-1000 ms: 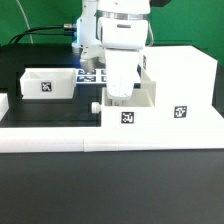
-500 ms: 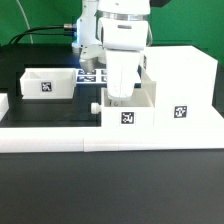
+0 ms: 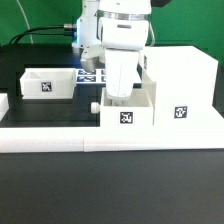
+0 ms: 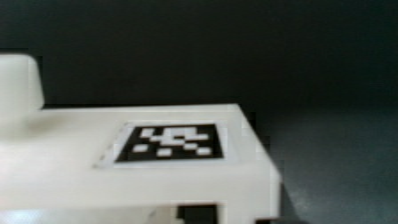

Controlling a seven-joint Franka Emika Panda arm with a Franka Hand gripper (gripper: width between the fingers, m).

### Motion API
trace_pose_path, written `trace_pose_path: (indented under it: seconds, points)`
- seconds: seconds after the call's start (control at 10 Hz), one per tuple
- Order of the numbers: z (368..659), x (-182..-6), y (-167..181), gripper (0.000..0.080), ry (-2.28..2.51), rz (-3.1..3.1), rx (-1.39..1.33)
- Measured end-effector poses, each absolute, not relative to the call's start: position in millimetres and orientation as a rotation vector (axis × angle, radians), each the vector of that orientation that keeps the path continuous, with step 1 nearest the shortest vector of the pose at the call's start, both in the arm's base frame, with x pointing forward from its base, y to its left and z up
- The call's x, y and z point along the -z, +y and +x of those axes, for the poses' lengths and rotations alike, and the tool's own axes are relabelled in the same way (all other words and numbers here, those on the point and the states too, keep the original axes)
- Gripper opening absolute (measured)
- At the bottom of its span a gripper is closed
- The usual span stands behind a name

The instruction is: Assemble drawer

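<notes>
The tall white hollow shell (image 3: 182,85) stands at the exterior view's right, with a tag on its front. A small white tray (image 3: 127,117) with a tag sits against the shell's left side, its knob (image 3: 94,105) pointing to the exterior view's left. My gripper (image 3: 114,97) reaches straight down into this tray and is closed on its wall. In the wrist view the tray's tagged face (image 4: 169,142) fills the lower left of the frame, blurred, with the knob (image 4: 15,85) beside it and dark fingertips (image 4: 199,213) at the edge. A second tray (image 3: 47,82) lies apart at the exterior view's left.
The long low white border rail (image 3: 60,140) runs across the black table. The marker board (image 3: 90,74) lies behind the arm. Another white piece (image 3: 3,103) shows at the far left edge.
</notes>
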State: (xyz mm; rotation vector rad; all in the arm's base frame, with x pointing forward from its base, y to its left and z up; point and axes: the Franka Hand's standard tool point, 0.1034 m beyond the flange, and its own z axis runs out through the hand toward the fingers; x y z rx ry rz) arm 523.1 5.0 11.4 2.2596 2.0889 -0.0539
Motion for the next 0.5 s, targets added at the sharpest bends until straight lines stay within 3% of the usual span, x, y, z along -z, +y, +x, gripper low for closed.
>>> trace_pose_path:
  seconds: [0.5]
  points:
    - [521.6, -10.7, 5.4, 0.0041, 2.145, 2.193, 0.071]
